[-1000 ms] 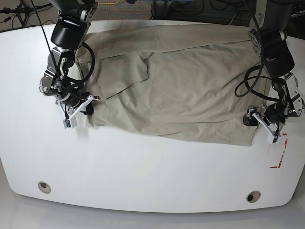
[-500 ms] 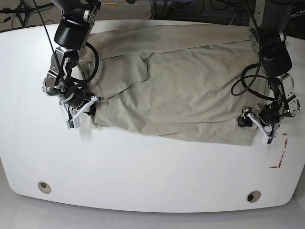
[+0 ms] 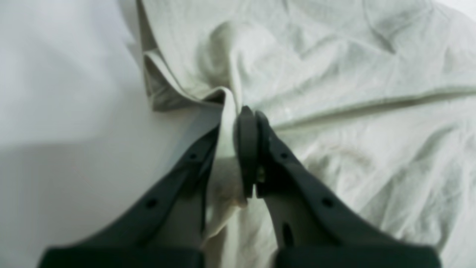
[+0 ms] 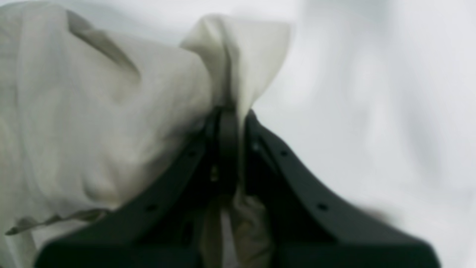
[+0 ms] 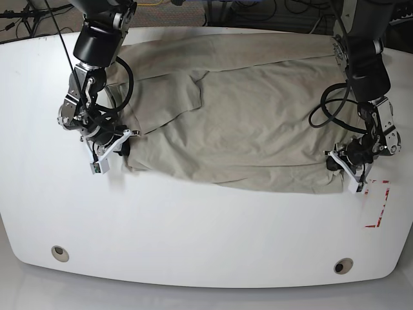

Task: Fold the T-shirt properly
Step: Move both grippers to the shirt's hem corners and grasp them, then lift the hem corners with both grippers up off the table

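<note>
Since the earlier frame the left gripper, at 3 o'clock, moved inward; both stay clamped on the T-shirt corners; the right gripper pinch shows clearly only in wrist views; the table holds the shirt.

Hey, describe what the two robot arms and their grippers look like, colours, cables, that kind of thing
Both arms are black, blocky segments with bare metal parts near the wrists and looping black cables alongside. The left gripper and right gripper each show a white finger piece in the base view. Up close, the left gripper's fingers are dark matte plastic, tapered, with small round holes; the right gripper's fingers look alike.
</note>
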Motion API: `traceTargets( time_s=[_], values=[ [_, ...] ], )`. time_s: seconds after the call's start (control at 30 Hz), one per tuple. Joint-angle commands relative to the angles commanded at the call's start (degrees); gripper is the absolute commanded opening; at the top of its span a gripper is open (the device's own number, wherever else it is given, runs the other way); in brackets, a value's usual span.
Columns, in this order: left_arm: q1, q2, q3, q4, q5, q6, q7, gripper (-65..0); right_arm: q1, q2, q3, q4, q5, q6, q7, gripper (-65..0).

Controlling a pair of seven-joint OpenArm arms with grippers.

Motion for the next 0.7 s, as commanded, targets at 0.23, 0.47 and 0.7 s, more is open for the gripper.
traceTargets(
  time_s=[0.23, 0.47, 0.7],
  values=[
    [0.0, -0.1, -0.7, 9.9, -0.1, -1.6, 5.7, -65.0, 0.0, -0.8, 0.1, 8.4, -0.2, -0.09, -4.4, -62.3],
    [0.1, 0.1, -2.6, 20.9, -0.1, -2.1, 12.4, -65.0, 1.0, -0.8, -0.1, 15.5, -0.4, -0.09, -7.7, -62.3],
    [-0.7, 0.2, -3.7, 31.7, -0.2, -2.1, 14.3, -65.0, 6.2, -0.1, -0.2, 18.8, -0.4, 0.0, -11.3, -62.3]
  ],
)
